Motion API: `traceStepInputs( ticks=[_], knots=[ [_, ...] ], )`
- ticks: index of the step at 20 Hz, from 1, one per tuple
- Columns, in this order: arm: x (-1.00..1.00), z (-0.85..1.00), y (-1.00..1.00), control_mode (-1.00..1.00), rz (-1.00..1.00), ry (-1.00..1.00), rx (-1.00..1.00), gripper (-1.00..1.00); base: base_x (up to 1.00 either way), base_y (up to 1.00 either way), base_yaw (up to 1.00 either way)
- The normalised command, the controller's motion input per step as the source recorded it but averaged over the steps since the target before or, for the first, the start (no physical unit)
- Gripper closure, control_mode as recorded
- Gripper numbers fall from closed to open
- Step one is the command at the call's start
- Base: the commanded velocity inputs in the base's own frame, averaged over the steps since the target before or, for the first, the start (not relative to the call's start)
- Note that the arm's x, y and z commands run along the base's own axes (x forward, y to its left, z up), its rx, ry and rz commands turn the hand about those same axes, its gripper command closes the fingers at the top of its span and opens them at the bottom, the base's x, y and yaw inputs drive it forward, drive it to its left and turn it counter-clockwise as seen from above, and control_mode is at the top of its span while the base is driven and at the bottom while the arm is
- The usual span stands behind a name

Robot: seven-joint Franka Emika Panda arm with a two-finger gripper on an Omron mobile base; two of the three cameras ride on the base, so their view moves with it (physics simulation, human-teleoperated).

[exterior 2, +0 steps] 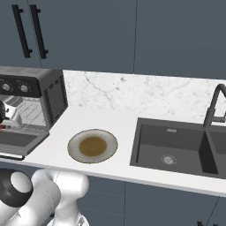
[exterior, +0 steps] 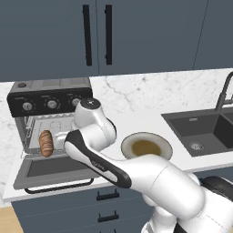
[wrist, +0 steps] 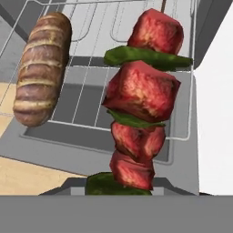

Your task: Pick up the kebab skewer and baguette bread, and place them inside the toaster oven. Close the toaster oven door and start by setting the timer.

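My gripper (wrist: 119, 189) is shut on the kebab skewer (wrist: 141, 91), a stick of red meat chunks and green slices that rises up the hand view just in front of the toaster oven's (exterior: 50, 102) wire rack (wrist: 91, 68). The baguette bread (exterior: 45, 143), an orange-brown ridged loaf, lies on the left of that rack; in the hand view the baguette (wrist: 42, 68) is to the left of the skewer and apart from it. The toaster oven door (exterior: 50, 170) hangs open, folded down flat. In the left base view my arm reaches into the oven mouth.
A round plate (exterior: 146, 146) with a brown centre sits on the white counter right of the oven. Further right are a dark sink (exterior: 200, 129) and its faucet (exterior: 225, 93). Dark cabinets hang above the oven.
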Motion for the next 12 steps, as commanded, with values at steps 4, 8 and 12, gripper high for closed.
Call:
traceStepInputs(
  ticks=[4,8,12],
  knots=[
    [0.03,-0.13,0.0,-1.0,-0.04,0.0,0.0,1.0,0.0,0.0,0.0],
    [0.14,-0.1,0.0,-1.0,-0.01,0.0,0.0,1.0,0.0,0.0,0.0],
    [0.19,0.0,0.0,-1.0,0.0,0.0,0.0,1.0,0.0,0.0,0.0]
  ],
)
